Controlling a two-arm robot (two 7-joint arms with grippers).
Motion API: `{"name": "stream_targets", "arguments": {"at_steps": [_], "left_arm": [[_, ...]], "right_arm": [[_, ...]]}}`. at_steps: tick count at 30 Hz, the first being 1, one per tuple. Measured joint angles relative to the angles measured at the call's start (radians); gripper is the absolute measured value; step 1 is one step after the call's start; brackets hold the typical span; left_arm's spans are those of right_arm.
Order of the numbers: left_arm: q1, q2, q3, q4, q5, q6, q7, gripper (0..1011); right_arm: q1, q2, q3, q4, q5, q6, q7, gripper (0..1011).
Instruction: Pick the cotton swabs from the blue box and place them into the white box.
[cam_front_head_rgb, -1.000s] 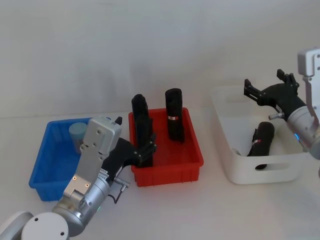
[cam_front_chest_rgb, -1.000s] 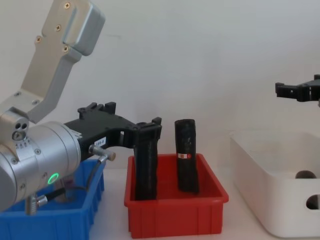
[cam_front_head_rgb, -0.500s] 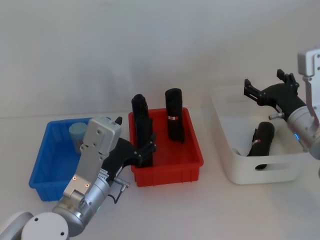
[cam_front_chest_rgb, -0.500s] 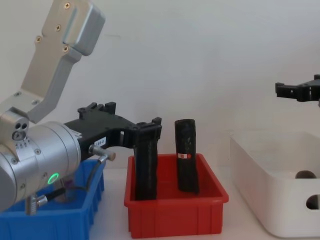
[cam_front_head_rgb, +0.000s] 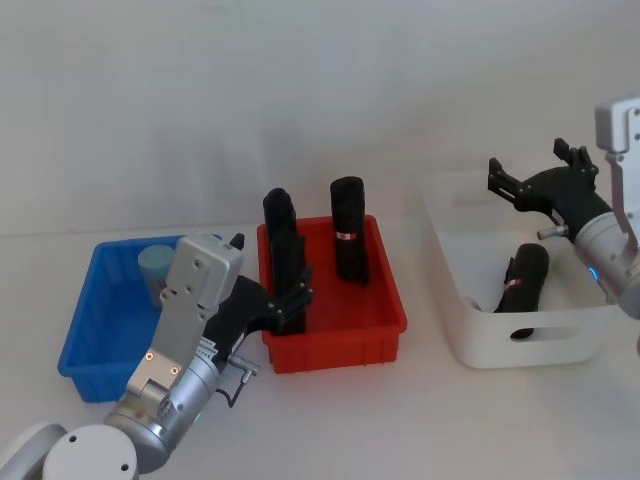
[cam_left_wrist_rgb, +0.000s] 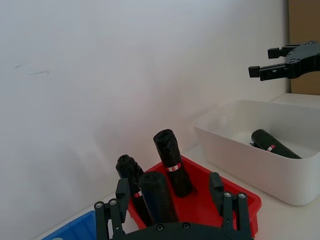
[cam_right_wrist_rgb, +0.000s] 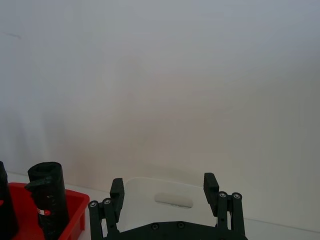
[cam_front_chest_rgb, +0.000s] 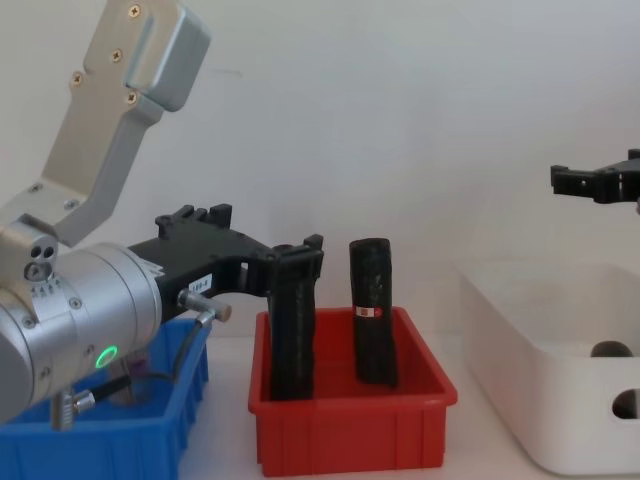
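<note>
Nearest the robot, the left gripper (cam_front_head_rgb: 290, 305) hovers with its fingers spread and nothing between them, at the front left corner of the red bin (cam_front_head_rgb: 385, 320), close beside a tall black roll (cam_front_head_rgb: 283, 250). It is above the seam between the red bin and the blue box (cam_front_head_rgb: 85, 340).

One jar of cotton swabs (cam_front_head_rgb: 155, 268) stands in the back of the blue box, behind and to the left of that gripper. Its pale blue lid faces up, so its long axis appears vertical; the jar's lower part is hidden by the arm.

To do the pick well, the left gripper likely needs to swing left, away from the black rolls, centre over the lid, then descend straight down and close across the jar's round sides.

Further right, the white box (cam_front_head_rgb: 445, 215) holds one black roll (cam_front_head_rgb: 524, 275) lying tilted. The right gripper (cam_front_head_rgb: 530, 178) hangs above its back edge, fingers spread and empty.
</note>
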Motion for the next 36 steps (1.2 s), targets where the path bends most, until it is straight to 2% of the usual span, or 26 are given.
{"name": "stream_targets", "arguments": {"at_steps": [25, 32, 36], "left_arm": [[0.0, 0.0, 0.0, 0.0, 0.0, 0.0, 0.0, 1000], [0.0, 0.0, 0.0, 0.0, 0.0, 0.0, 0.0, 1000], [0.0, 0.0, 0.0, 0.0, 0.0, 0.0, 0.0, 1000]], "right_arm": [[-0.002, 0.0, 0.0, -0.001, 0.001, 0.0, 0.0, 1002], [-0.033, 0.009, -0.005, -0.033, 0.012, -0.001, -0.004, 1002], [-0.074, 0.02, -0.011, -0.074, 0.027, -0.004, -0.011, 1002]]}}
